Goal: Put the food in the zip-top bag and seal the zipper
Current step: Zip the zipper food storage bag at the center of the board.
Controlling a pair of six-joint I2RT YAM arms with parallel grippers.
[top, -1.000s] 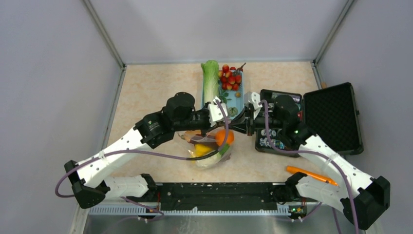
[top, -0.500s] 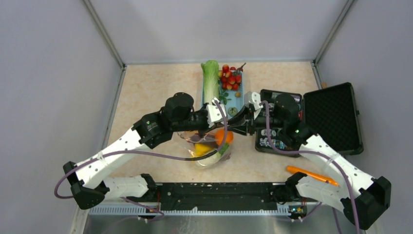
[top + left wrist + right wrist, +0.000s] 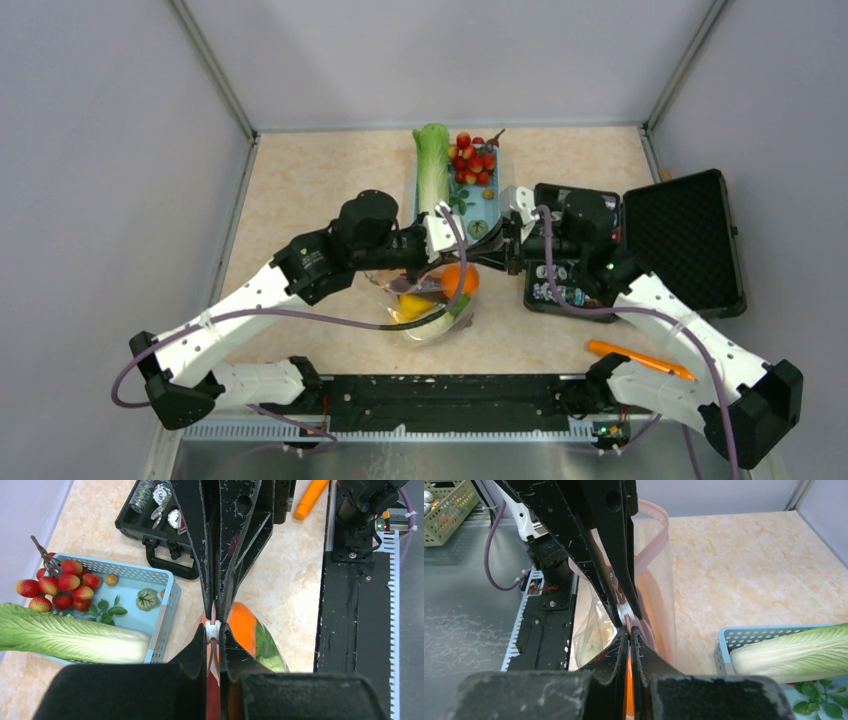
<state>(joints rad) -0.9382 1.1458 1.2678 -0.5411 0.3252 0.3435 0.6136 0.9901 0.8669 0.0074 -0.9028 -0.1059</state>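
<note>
The clear zip-top bag [image 3: 430, 320] hangs between my two grippers, holding an orange [image 3: 458, 280], a yellow fruit [image 3: 415, 305] and a green piece. My left gripper [image 3: 462, 252] is shut on the white slider [image 3: 214, 629] of the pinkish zipper [image 3: 667, 522]. My right gripper [image 3: 488, 255] faces it tip to tip and is shut on the bag's zipper edge [image 3: 629, 631]. The green cabbage [image 3: 432, 165] and cherry tomatoes [image 3: 470, 160] lie in the blue basket [image 3: 165, 600]. A long orange piece [image 3: 638, 360] lies at the front right.
An open black hard case [image 3: 680, 240] with shiny items stands to the right of the basket. The arm bases and a black rail [image 3: 450, 395] run along the near edge. Grey walls enclose the table on three sides.
Both grippers and the bag between them have stayed nearly in place over the last second. Both stay shut on the bag's mouth.
</note>
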